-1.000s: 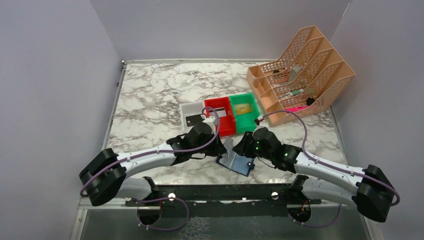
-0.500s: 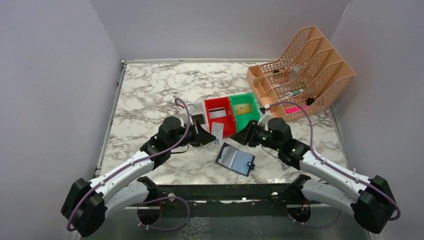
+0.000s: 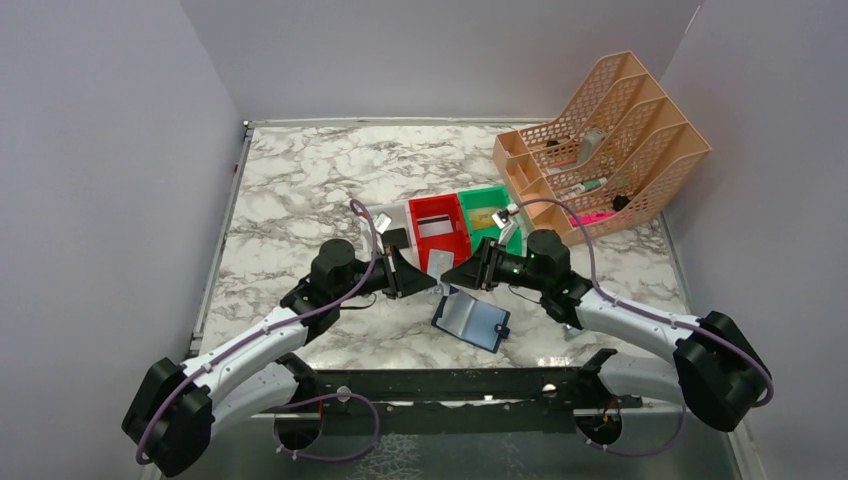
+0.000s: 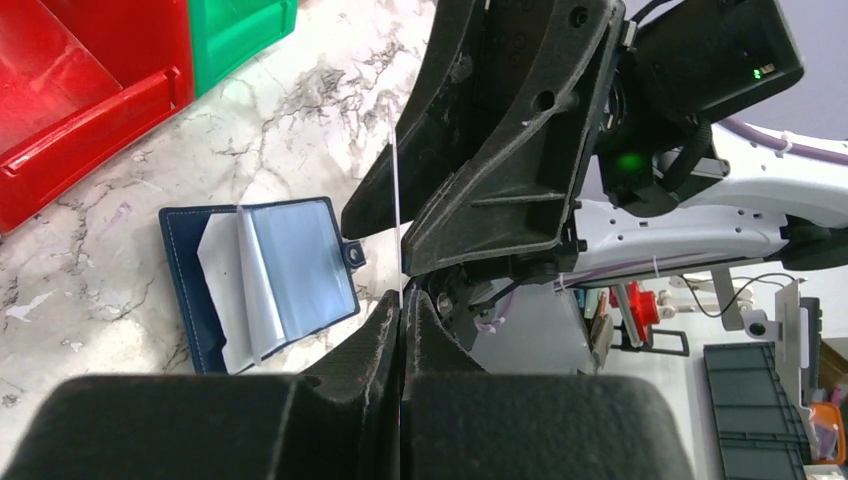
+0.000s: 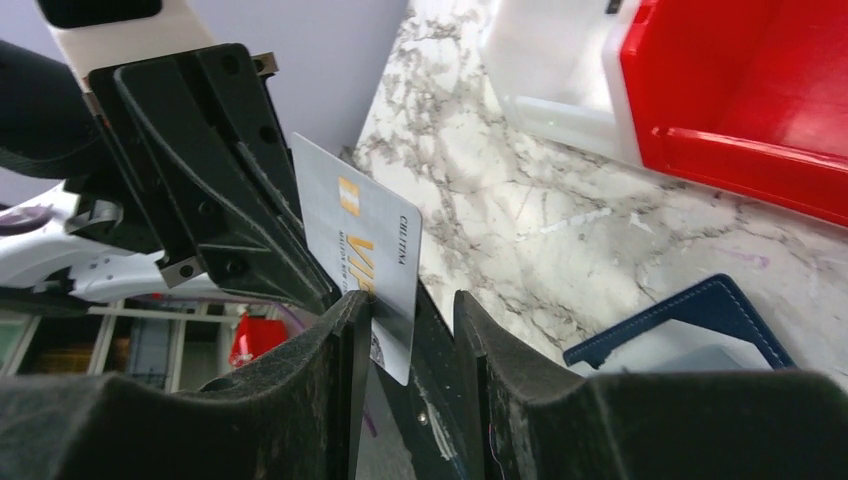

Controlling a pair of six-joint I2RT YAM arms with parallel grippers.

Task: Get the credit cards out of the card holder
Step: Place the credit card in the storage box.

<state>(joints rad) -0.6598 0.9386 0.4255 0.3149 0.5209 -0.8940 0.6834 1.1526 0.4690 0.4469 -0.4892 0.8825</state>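
One whitish-grey card is up off the desk, held roughly flat. The left hand has it clenched tight by one edge, and from that hand's own camera the card shows only as a thin white line. Facing it is the right hand, fingers spread, with the card sitting in the gap between them. It lies close against one finger and a clear space shows on the other side, so there is no squeeze from that hand.

Down on the marble, just beneath and to the near side of both hands, lies the card holder. It is flipped open, navy cover down, pale sleeves up, snap tab poking out.

Beyond the hands sit three bins in a row: a white bin, a red bin and a green bin. A black card rests in the white one, a pale card in the red and a gold card in the green. Well past the right hand stands a peach mesh organiser.
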